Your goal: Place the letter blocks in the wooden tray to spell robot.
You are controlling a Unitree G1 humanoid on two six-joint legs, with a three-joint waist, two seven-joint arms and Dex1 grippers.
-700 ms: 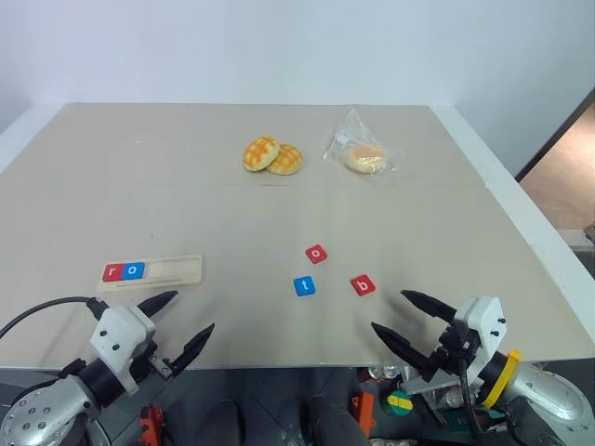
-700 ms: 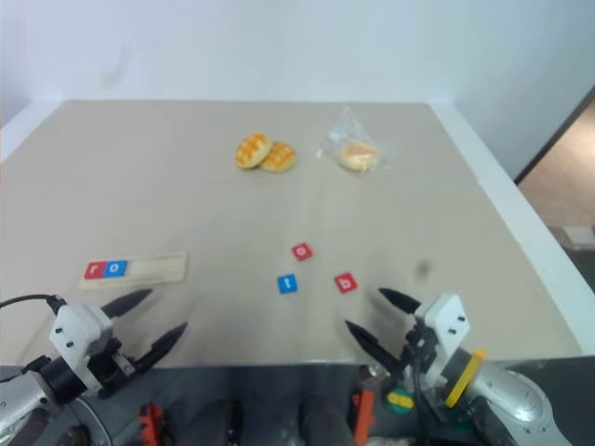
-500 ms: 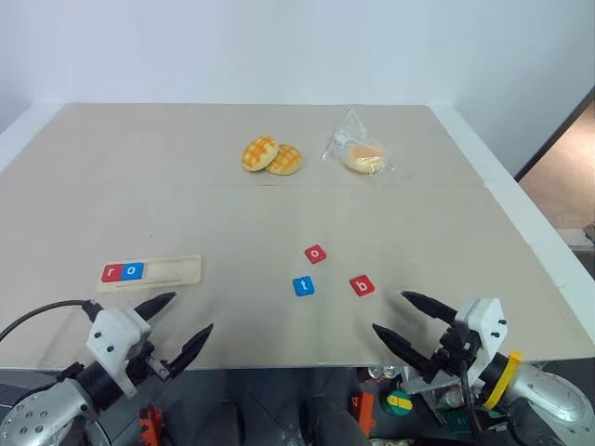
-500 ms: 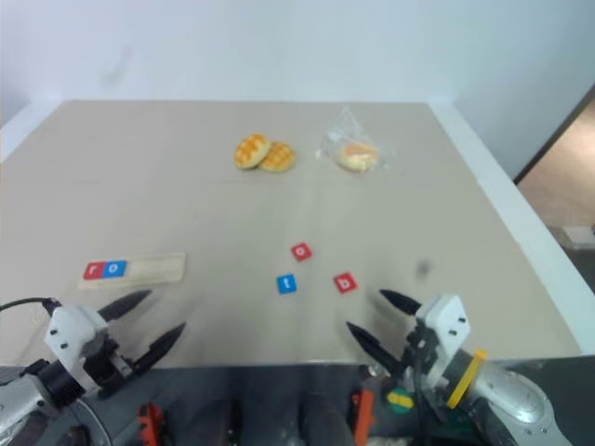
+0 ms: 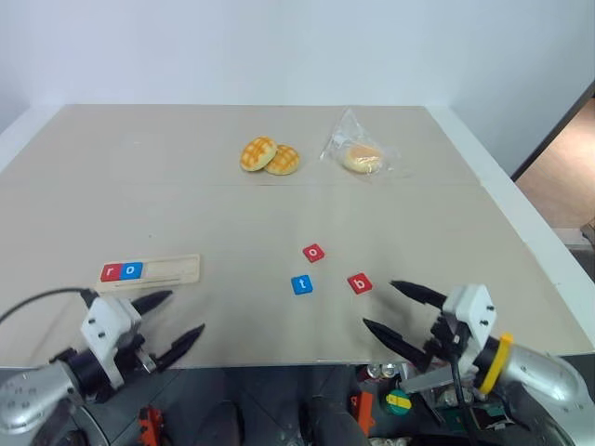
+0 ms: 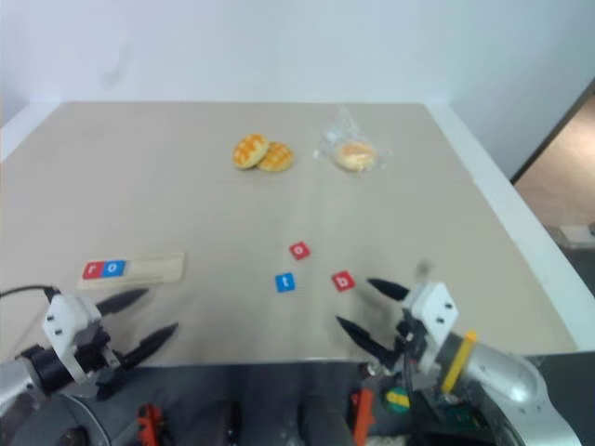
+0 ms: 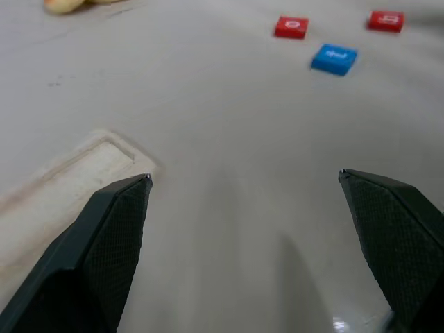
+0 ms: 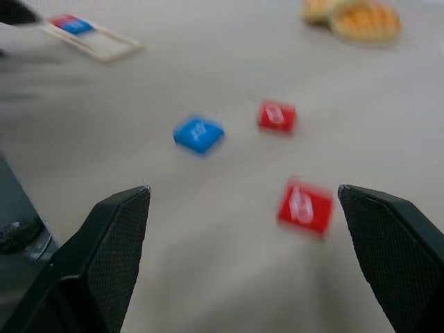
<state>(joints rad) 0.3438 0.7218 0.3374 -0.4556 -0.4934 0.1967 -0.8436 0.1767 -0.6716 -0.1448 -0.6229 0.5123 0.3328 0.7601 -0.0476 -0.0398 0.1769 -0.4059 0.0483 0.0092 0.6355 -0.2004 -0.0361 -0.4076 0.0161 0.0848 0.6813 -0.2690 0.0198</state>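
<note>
Left gripper (image 5: 167,321) low at near table edge, fingers spread wide, empty. Wooden tray (image 5: 151,272) just ahead of it, holding red "r" tile (image 5: 111,272) and blue "o" tile (image 5: 132,270) side by side at tray's left end (rest of groove bare). Right gripper (image 5: 398,313) also spread wide, empty. Red "b" tile (image 5: 360,283) just ahead of its fingertips; blue "t" tile (image 5: 300,284) ahead-left; red "o" tile (image 5: 314,252) farther ahead. Two golden buns (image 5: 270,156) and bagged bun (image 5: 363,157) well beyond both grippers.

Five letter blocks (image 5: 313,252) — one wooden tray (image 5: 175,270) — three buns (image 5: 258,153).
</note>
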